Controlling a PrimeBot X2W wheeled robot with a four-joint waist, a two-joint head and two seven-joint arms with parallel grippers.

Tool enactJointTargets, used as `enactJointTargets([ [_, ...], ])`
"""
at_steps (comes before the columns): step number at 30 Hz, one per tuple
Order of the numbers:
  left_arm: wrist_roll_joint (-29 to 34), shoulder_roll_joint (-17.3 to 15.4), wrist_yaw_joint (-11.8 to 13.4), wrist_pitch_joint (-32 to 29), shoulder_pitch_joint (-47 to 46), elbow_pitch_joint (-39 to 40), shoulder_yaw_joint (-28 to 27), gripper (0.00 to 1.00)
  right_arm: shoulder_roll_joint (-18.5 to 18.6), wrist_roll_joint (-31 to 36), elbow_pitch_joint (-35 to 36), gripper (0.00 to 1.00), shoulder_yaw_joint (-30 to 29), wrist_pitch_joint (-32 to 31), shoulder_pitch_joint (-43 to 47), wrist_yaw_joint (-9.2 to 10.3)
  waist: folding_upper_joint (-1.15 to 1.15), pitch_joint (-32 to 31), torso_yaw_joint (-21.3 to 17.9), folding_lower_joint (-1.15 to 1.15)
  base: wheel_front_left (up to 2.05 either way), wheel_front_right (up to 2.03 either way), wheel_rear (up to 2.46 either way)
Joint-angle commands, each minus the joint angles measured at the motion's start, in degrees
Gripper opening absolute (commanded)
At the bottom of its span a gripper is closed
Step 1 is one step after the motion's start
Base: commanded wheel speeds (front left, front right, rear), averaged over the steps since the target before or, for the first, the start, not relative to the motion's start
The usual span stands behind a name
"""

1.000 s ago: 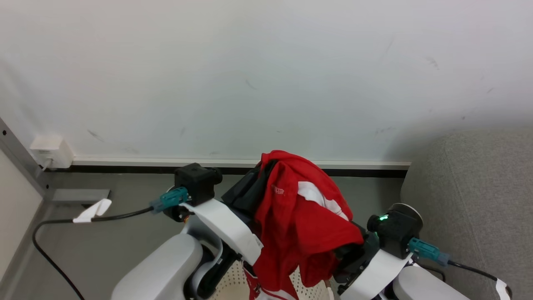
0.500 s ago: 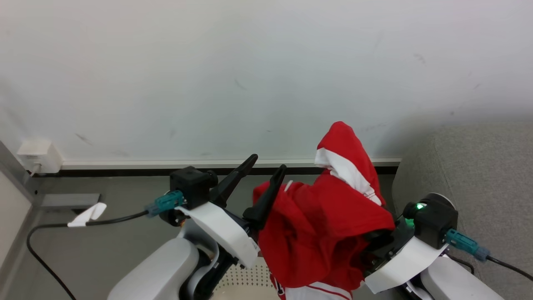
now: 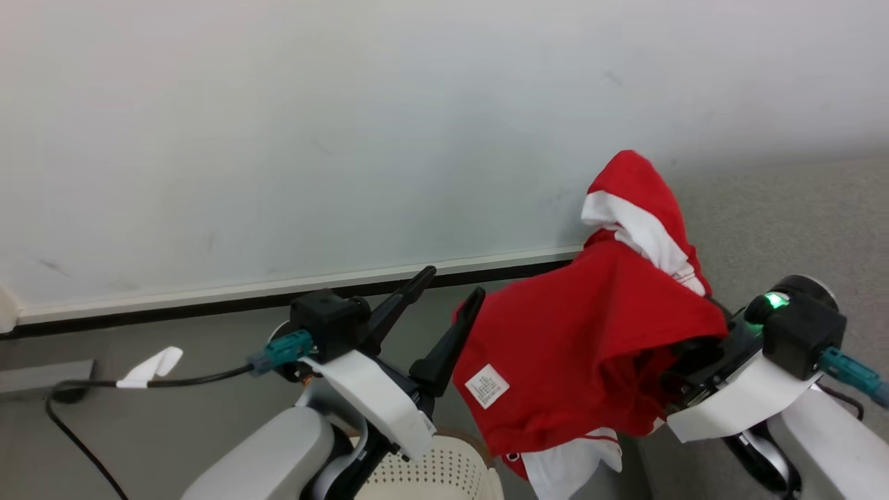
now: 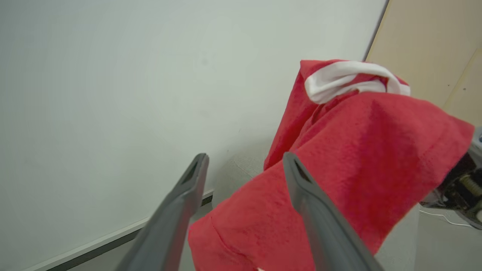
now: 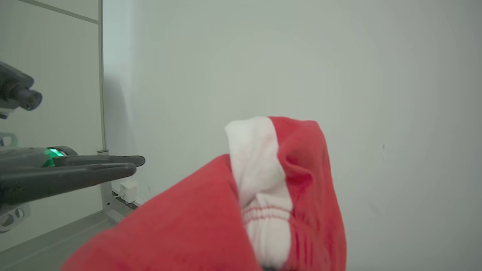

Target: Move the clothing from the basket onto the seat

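1. Up in the air at centre-right of the head view: clothing (image 3: 576, 347), draped like a hood over the right gripper (image 3: 701, 357), peaked at the top, with a white panel (image 3: 639, 232) just under the peak.
2. Fingers of that gripper buried under the red cloth (clamped or spread, cannot tell); dark base and pale wrist cover poking out at the lower right.
3. Hanging clear of the basket (image 3: 430, 472), with a white hem (image 3: 573, 465) dangling just beside the rim and a small care label (image 3: 487, 385) facing the camera.
4. Behind and to the right, the grey seat (image 3: 792, 222); clothing not laid on it.
5. Left gripper (image 3: 451, 285) spread wide, nothing between its fingers, one fingertip just beside the red edge (touching or apart, cannot tell).
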State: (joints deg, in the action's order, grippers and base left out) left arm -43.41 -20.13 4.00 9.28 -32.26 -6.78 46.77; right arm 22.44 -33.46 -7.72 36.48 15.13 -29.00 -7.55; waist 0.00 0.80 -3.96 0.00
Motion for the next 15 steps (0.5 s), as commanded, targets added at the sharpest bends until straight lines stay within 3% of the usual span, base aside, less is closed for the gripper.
enactJointTargets([
  [1,0.82,-0.27,-0.15,0.62,0.04,0.18,0.05,1.00,0.78,0.30,0.44,0.00,-0.74,0.01,-0.79,0.12,0.00,0.35,-2.18,0.00,0.00,0.00,0.00],
  [15,3.82,-0.28,-1.15,2.11,-1.44,-0.38,2.31,1.00,4.82,-3.68,5.28,0.00,-10.03,0.01,-1.00,0.12,0.00,2.35,-11.73,0.00,0.00,0.00,0.00],
])
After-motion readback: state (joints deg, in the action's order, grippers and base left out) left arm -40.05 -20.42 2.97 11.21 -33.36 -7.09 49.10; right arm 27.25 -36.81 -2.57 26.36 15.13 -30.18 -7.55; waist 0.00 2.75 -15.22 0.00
